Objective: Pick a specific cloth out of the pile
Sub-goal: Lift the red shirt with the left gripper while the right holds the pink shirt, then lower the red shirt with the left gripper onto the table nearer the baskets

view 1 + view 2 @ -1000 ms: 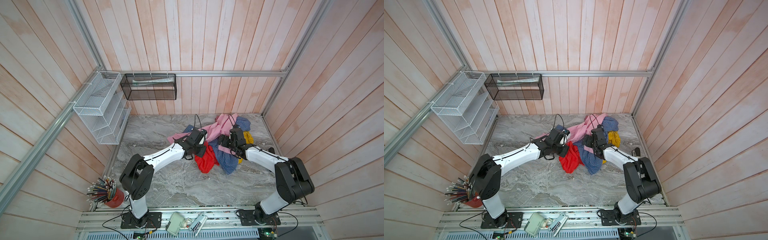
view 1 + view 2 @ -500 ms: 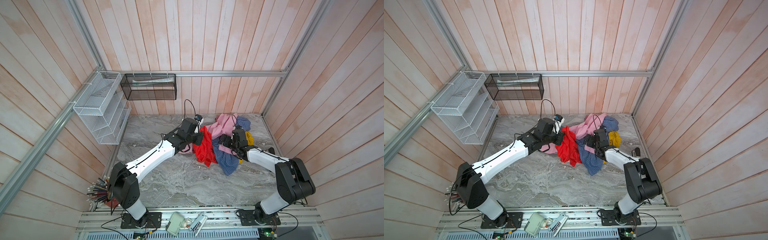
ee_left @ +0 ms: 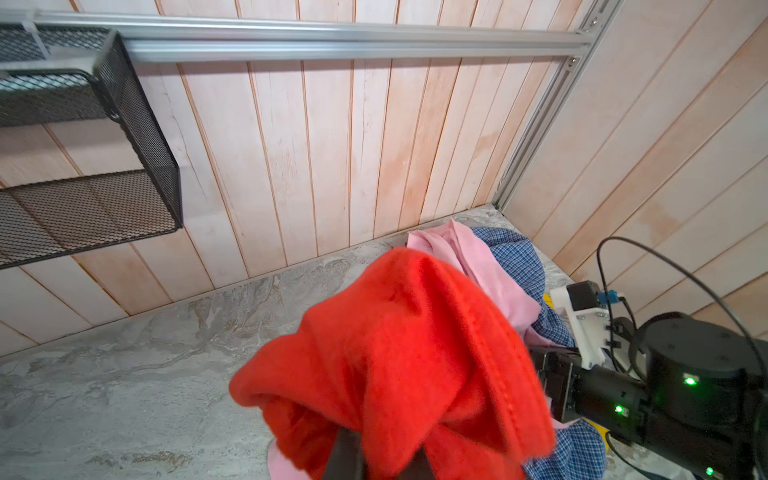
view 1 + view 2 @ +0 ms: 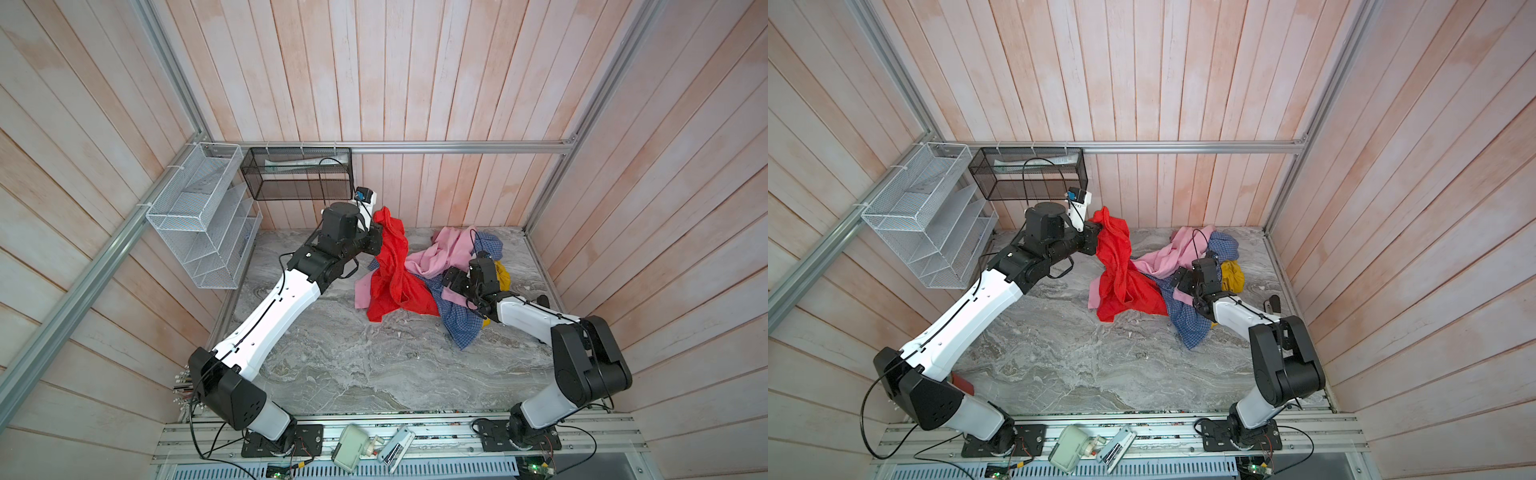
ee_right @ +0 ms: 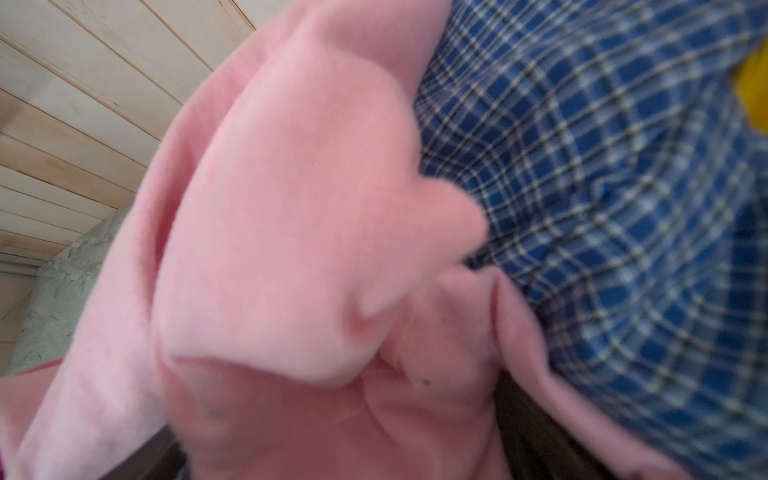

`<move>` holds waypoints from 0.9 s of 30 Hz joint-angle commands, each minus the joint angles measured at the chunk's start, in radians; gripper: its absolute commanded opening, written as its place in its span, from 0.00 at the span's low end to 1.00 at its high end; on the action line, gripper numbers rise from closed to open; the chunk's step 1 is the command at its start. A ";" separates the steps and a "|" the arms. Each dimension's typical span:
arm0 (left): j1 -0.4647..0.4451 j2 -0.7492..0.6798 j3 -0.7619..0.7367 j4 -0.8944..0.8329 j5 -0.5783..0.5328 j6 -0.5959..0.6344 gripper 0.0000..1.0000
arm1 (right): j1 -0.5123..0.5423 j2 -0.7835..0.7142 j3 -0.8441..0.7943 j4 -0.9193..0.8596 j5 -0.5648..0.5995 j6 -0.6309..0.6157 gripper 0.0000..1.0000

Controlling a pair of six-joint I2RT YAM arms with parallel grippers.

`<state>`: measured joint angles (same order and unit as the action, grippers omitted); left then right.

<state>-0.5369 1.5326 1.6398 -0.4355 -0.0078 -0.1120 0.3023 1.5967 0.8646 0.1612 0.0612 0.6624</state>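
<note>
red thin fabric, the cloth [image 4: 392, 270], hangs from the left gripper [image 4: 374, 243], whose jaws are clamped tight on its upper end. in the left wrist view the cloth [image 3: 399, 361] drapes over the fingers, and two dark fingers peek from under the fold. its long axis runs steeply, from the bunched tip just above the fingers down toward the front of the marble table [image 4: 353, 361]. the lower end fans out flat on the marble well below the fingers, touching the pile [image 4: 449, 266] along one edge.

the left arm is stretched long from its base, the white link sloping up. its wrist is bent so the gripper points sideways toward the right arm, raised near the black mesh basket [image 4: 297, 174]. the right arm is folded low, forearm lying along the table. the right gripper [image 4: 457, 284] is pressed down into the pile between the pink garment [image 4: 451, 245] and the checked shirt [image 4: 463, 328], with the mustard garment [image 4: 503, 278] just behind its fingers. in the right wrist view the pink garment [image 5: 291, 249] smothers the fingers, so i cannot tell whether they are clenched or released.
</note>
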 commanded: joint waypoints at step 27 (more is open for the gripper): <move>0.141 -0.132 0.068 -0.018 0.055 0.042 0.01 | -0.055 0.017 -0.085 -0.068 0.007 0.070 0.98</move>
<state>-0.3981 1.4181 1.7561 -0.5102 -0.0292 -0.0456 0.2653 1.5929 0.8234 0.2207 0.0502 0.7071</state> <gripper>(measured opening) 0.009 0.978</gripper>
